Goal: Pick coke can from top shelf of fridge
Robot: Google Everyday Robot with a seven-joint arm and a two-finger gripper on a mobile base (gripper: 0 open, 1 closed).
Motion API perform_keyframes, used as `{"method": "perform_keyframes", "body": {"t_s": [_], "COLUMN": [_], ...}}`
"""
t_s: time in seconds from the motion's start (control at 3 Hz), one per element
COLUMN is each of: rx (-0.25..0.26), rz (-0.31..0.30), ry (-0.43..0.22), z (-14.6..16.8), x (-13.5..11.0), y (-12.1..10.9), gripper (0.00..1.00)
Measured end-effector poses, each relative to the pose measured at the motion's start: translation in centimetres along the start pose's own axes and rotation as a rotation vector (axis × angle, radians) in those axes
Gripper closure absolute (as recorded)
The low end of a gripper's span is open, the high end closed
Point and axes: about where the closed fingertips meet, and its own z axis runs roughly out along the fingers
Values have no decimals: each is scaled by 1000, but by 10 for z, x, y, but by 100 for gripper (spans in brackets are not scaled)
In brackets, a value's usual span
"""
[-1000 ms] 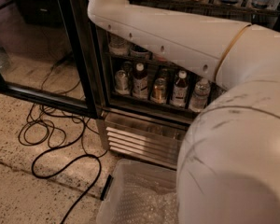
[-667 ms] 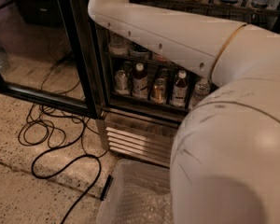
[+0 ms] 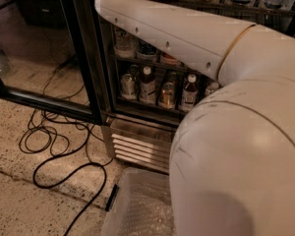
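Your gripper is out of frame, past the top edge where the arm runs off. The arm's near bulk hides the right side of the fridge and some bottles. The top shelf and coke can cannot be seen. The bin is cut off at the bottom edge.

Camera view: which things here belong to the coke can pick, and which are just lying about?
Part of the job:
- fridge, its glass door open
- robot arm reaching up and left; the gripper is out of view past the top edge
- no coke can shows

Lying about:
- black cables on the floor
- clear plastic bin
- bottles on a lower rack
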Motion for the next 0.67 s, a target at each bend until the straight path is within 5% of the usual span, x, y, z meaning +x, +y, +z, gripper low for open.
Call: {"method": "perform_keyframes", "body": {"t_s": [0.67], "rx": [12], "rz": [-29], "ry": [-30], "z": [9], "x": [-16], "y": [-5], "gripper": [26]}}
